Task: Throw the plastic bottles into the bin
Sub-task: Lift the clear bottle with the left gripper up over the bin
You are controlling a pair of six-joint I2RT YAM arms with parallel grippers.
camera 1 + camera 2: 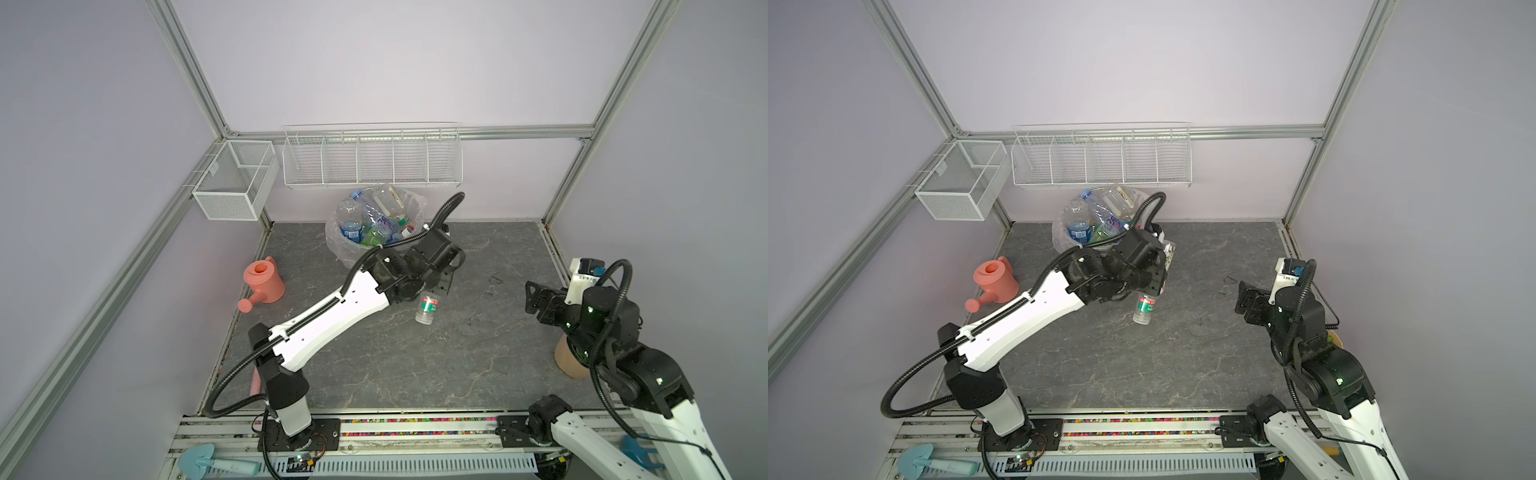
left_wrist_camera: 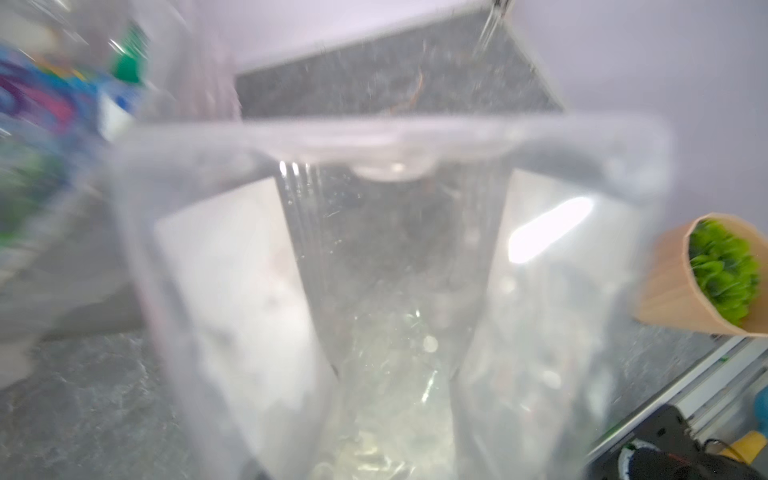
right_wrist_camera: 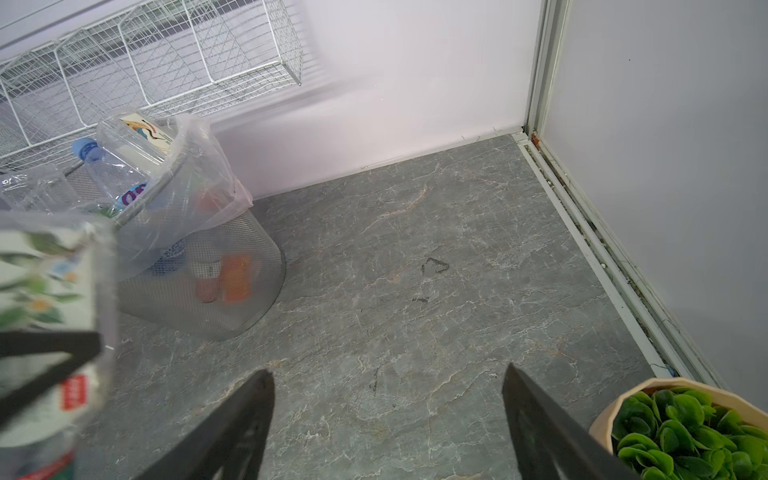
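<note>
Left gripper [image 2: 395, 266]: clamped on a clear squarish plastic bottle [image 3: 45, 266] with a leafy label, just beside the round grey wastebasket bin [image 1: 347, 253] (wrist view is a blurry mess).
Right gripper [image 3: 387, 370]: fingers spread wide, nothing in them, over the grey table [image 3: 415, 257].
Bin: clear bag liner, at the back of the table, piled past the rim with plastic bottles [image 1: 351, 230].
Leftover: small clear bottle with a green label [image 1: 427, 308], held above the table by the left arm.
Around: pink watering can [image 1: 264, 282] on the left and potted green plant [image 3: 685, 428] on the right, both well apart from the bin.

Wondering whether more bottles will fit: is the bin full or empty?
Full: the bin holds piled bottles, several sticking up above its rim in both top views.
</note>
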